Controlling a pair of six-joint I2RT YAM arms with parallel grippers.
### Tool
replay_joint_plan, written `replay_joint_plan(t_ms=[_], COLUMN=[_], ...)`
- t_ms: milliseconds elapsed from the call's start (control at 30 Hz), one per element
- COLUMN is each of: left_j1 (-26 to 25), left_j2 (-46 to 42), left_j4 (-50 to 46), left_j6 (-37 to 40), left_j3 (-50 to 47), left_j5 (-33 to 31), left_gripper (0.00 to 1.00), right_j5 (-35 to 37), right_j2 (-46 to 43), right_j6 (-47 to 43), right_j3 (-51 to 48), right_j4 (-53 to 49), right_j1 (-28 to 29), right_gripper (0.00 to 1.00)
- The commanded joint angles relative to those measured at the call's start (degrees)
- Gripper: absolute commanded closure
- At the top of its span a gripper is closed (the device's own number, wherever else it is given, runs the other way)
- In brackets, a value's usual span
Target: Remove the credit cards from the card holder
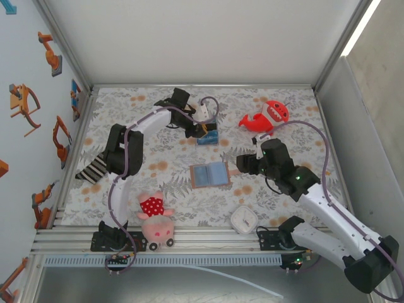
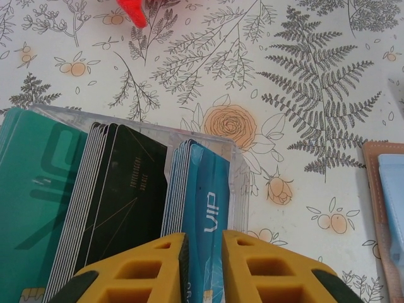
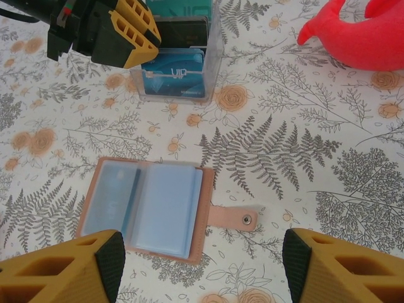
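Observation:
The card holder [image 1: 210, 175] lies open and flat mid-table, tan leather with pale blue sleeves [image 3: 145, 208] and its snap tab [image 3: 237, 218] pointing right. Any credit cards inside its sleeves are hidden. A clear box [image 1: 208, 136] farther back holds upright stacks of teal, black and blue cards. My left gripper [image 2: 203, 265] hangs over the blue VIP card [image 2: 208, 202]. Its jaws stand a narrow gap apart, and nothing is pinched between them. My right gripper [image 3: 202, 265] hovers partly open just in front of the holder, holding nothing.
A red shark toy [image 1: 265, 117] lies at the back right. A pink plush pig [image 1: 154, 218] and a white square clock [image 1: 243, 219] sit near the front edge. A striped cloth [image 1: 95, 169] lies at the left. Walls close in the table.

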Motion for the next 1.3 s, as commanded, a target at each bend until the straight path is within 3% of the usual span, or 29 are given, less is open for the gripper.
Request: replay_joint_plan(t_ms=[0,200,233,267,467,667,867,1033,1267], left_j1=[-0.2,-0.2,0.0,0.1,0.6,1.0,0.9,0.9,0.9], left_j2=[-4.2,-14.7,-17.4,-19.7,-35.2,-50.5,-63.7,-72.8,-81.2], left_j4=[-1.6,3.3,5.9,8.3,22.5,38.3,39.6,32.2,24.9], left_j6=[1.1,-3.2,-5.0,-6.5,-19.1,-36.3,-49.6,-57.7,-60.7], left_j3=[0.0,-7.8,-10.7,-13.5,-32.0,-51.5,-63.4,-67.9,-70.7], left_j5=[-0.3,-1.2,-1.7,-2.2,-8.7,-20.1,-33.4,-44.5,-49.3], left_gripper=[0.78,0.77,0.68,0.67,0.34,0.02,0.03,0.03,0.03], right_j5=[-0.9,-0.6,0.2,1.1,6.3,9.5,9.3,8.4,5.1], right_j2=[0.8,3.8,4.6,5.4,13.1,23.8,36.3,44.8,51.8], right_j6=[1.2,2.7,2.9,3.1,3.9,2.7,1.4,1.3,1.3], right_j3=[0.5,-0.3,-0.2,0.0,2.9,9.0,15.6,20.4,23.7], right_j4=[1.0,1.6,1.4,1.3,0.6,-0.9,-1.5,-2.2,-0.5], right_j1=[0.3,1.9,2.7,3.7,11.2,18.4,22.8,23.7,23.7], right_gripper=[0.34,0.39,0.40,0.40,0.48,0.56,0.57,0.48,0.41])
